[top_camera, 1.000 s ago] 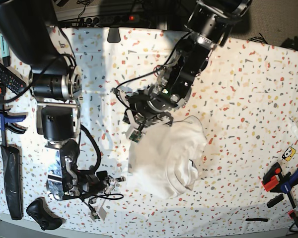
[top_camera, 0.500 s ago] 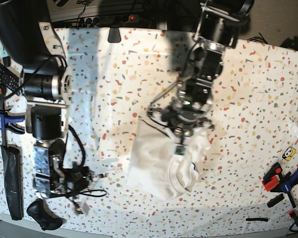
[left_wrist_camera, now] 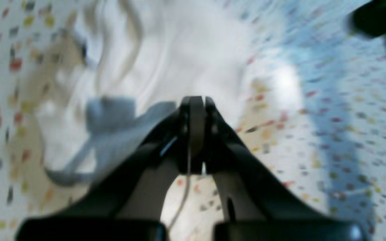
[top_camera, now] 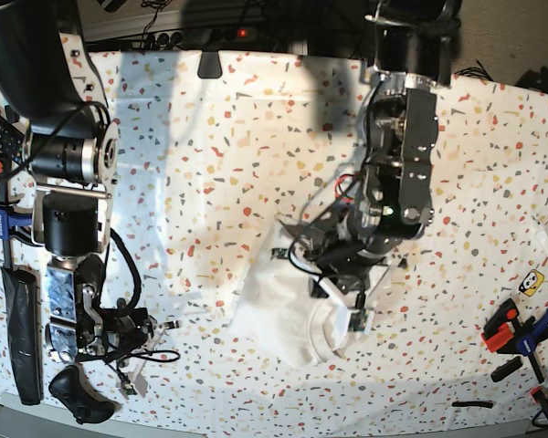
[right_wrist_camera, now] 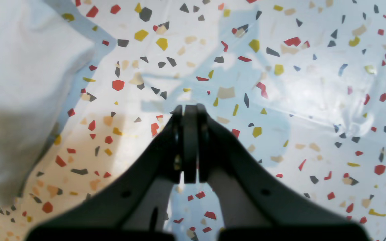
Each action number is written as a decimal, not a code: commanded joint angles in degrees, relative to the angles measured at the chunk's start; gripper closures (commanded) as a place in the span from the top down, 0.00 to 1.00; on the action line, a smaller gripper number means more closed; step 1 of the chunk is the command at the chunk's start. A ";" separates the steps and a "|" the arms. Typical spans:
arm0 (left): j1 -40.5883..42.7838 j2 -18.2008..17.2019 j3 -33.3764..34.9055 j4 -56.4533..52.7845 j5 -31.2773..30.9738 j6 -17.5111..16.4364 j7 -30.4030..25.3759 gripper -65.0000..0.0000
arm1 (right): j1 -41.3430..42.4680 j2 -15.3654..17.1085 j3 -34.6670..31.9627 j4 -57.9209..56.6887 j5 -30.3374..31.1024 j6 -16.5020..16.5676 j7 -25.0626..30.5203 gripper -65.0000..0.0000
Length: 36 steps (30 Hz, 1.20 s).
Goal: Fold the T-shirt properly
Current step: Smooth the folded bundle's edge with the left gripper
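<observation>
The white T-shirt [top_camera: 288,315] lies mostly flat, partly folded and a bit wrinkled, on the speckled table, right of center toward the front. My left gripper [top_camera: 340,290] hangs over the shirt's right part, shut with nothing in it. The blurred left wrist view shows the shut left gripper [left_wrist_camera: 196,100] with the T-shirt [left_wrist_camera: 166,50] spread ahead of it. My right gripper [top_camera: 169,325] sits low at the front left, apart from the shirt. The right wrist view has that gripper [right_wrist_camera: 190,108] shut and empty over bare table, the T-shirt [right_wrist_camera: 18,83] at the left edge.
A remote [top_camera: 0,128] and blue clamps [top_camera: 9,224] lie at the left edge. A black controller [top_camera: 78,394] sits at the front left. More clamps [top_camera: 521,330] and a yellow sticker [top_camera: 530,283] are at the right edge. Cables trail from both arms.
My left arm swung from the shirt's upper left corner rightward and now hangs over its right part. My right arm drew back to the left. Both grippers stayed shut.
</observation>
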 commanded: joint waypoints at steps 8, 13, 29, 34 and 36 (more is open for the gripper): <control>3.72 0.44 13.66 -4.98 -0.59 -0.94 -7.37 0.00 | 2.38 0.42 0.07 1.05 0.46 -0.24 0.87 0.00; 2.93 0.44 20.48 -14.10 2.10 -0.79 -13.92 0.00 | 2.38 0.42 0.07 1.05 0.46 -0.24 0.22 0.00; -4.26 0.17 20.85 -26.51 5.86 8.59 -20.33 0.00 | 2.34 0.55 0.07 1.05 0.48 -0.24 -0.68 0.00; -4.33 0.17 20.81 -32.54 5.90 9.51 -23.34 0.00 | 2.34 0.59 0.07 1.05 0.44 -0.24 -1.14 0.00; -4.46 0.15 20.63 -34.14 5.95 12.48 -23.19 0.00 | 2.34 0.59 0.07 1.05 0.44 -0.24 -1.31 0.00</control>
